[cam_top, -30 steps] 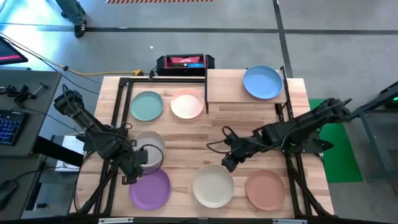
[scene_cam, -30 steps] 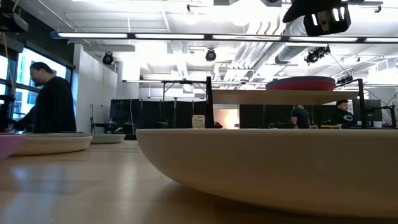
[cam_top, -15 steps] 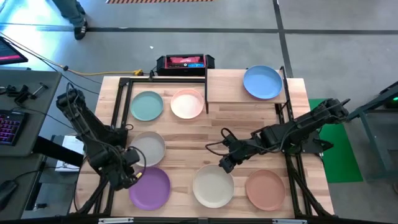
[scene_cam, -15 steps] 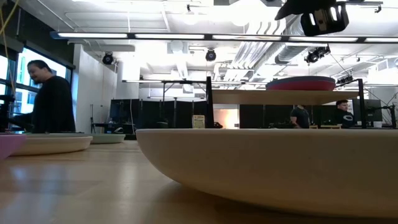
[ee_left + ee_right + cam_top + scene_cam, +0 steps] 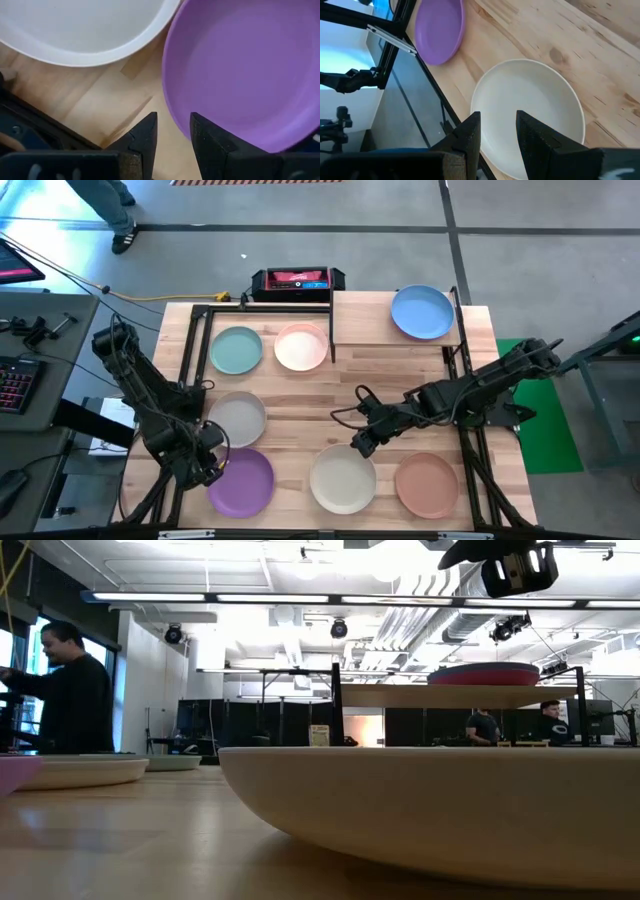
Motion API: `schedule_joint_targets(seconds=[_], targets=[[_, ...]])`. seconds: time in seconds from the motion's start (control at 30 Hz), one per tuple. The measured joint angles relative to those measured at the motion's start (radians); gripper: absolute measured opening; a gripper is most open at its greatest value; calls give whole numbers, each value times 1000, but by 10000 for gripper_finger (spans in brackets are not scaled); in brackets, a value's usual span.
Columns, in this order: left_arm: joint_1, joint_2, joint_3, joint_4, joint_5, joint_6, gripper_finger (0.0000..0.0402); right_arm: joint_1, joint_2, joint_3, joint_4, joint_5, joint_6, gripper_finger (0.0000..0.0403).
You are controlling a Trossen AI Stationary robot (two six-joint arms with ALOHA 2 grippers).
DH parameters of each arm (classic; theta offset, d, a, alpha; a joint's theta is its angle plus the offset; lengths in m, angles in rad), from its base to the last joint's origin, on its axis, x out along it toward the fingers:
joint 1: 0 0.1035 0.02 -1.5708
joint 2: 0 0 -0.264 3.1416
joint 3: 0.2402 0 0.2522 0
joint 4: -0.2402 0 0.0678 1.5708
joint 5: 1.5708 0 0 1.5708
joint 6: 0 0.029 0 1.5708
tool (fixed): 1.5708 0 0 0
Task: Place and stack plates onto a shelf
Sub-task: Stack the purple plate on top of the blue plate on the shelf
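Lying across the table are six plates; the shelf is seemingly holding two. Both grippers are hovering slightly open: left gripper by the purple plate, right gripper over the cream plate.

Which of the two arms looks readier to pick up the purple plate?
The left. Its gripper sits at the purple plate's rim, fingers open just beside the edge. The right gripper hangs over the cream plate, farther off.
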State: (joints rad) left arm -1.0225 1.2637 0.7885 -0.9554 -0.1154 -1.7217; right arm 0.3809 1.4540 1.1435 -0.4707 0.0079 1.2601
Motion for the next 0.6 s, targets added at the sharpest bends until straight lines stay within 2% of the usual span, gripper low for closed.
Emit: schedule_joint_targets(seconds=[0.6], targets=[[0, 0, -170, 237, 15, -32, 106, 0, 0, 0, 12, 0, -3, 106]])
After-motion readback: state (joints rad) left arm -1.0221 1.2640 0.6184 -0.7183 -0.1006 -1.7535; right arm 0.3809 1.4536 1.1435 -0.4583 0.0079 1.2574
